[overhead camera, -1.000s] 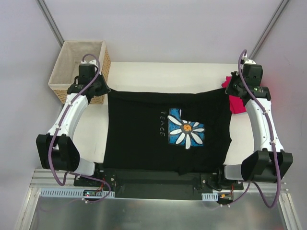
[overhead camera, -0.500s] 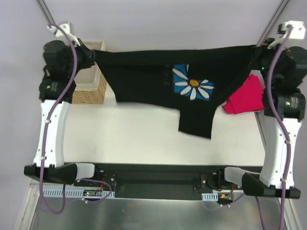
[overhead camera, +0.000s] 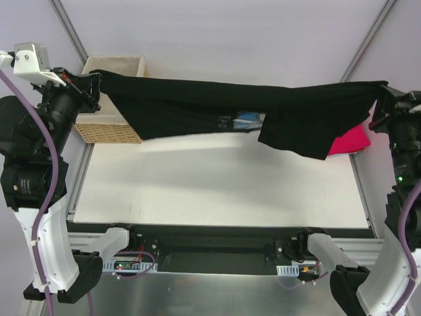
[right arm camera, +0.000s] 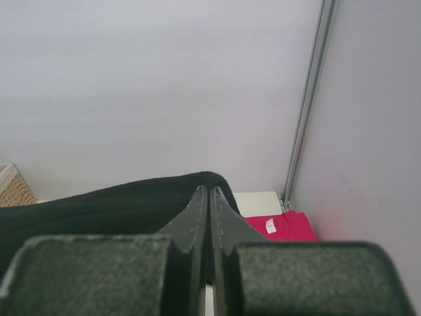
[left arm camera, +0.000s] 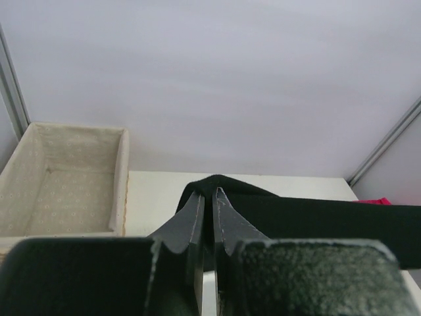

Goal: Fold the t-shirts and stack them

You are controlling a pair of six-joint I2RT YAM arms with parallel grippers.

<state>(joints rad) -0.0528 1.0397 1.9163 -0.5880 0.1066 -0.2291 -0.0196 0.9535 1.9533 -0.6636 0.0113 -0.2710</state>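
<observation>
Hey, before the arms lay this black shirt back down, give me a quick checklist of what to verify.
1. Left pincer shut on one end of the black shirt: ok.
2. Right pincer shut on the other end: ok.
3. Shirt lifted off the table: ok.
4. Shirt hanging flat: not ok; its right part droops in a lower fold.
5. Pink shirt away from the table's middle: ok, at the far right edge.
6. Cloth clear of the basket: cannot tell; they overlap from above.
</observation>
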